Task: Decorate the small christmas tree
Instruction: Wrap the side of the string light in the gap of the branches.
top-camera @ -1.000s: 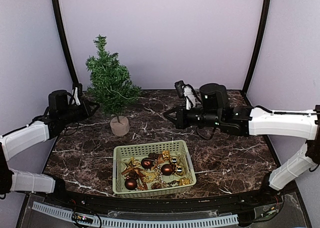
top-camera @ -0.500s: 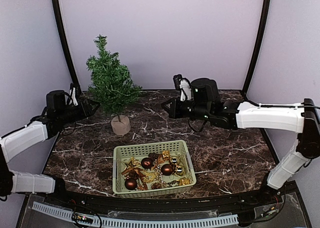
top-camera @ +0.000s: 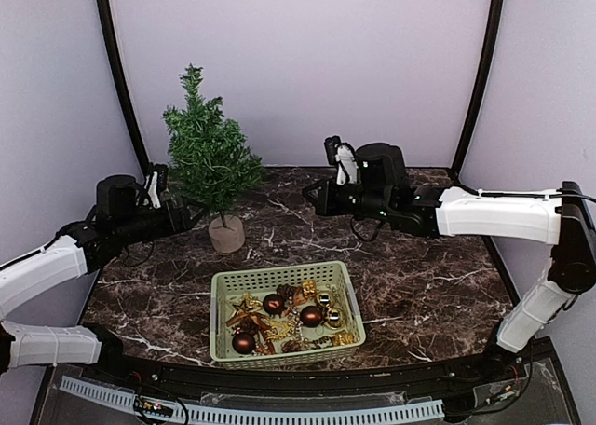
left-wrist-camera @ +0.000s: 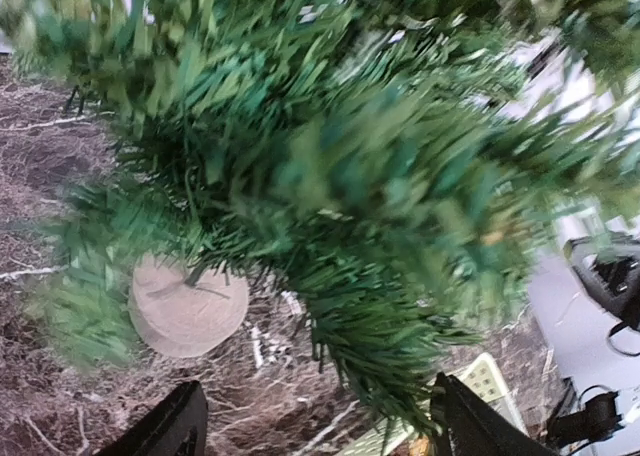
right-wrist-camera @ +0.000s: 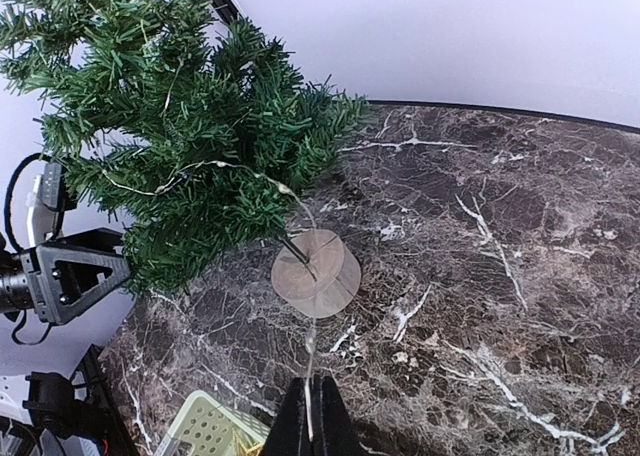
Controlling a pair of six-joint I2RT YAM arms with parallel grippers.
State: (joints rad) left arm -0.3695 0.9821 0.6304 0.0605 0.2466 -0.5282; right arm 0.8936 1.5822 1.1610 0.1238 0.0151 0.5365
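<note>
Two grippers flank the small christmas tree (top-camera: 207,155): the left gripper (left-wrist-camera: 315,424) gapes wide at its lower branches. The right gripper (right-wrist-camera: 310,421) is pinched on a thin strand (right-wrist-camera: 311,351) trailing from it.

Bare worktop (top-camera: 279,234) separates the small christmas tree (top-camera: 209,155) from the right gripper (top-camera: 309,198); the ornament basket (top-camera: 279,272) blocks the near side.

The small christmas tree (top-camera: 209,159) looks bristly, its stump (top-camera: 224,233) matt wood, the table (top-camera: 438,276) glossy marble.

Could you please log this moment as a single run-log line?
left fingers open near tree | right fingers shut on string draped over tree | tree upright | ornaments in basket
</note>
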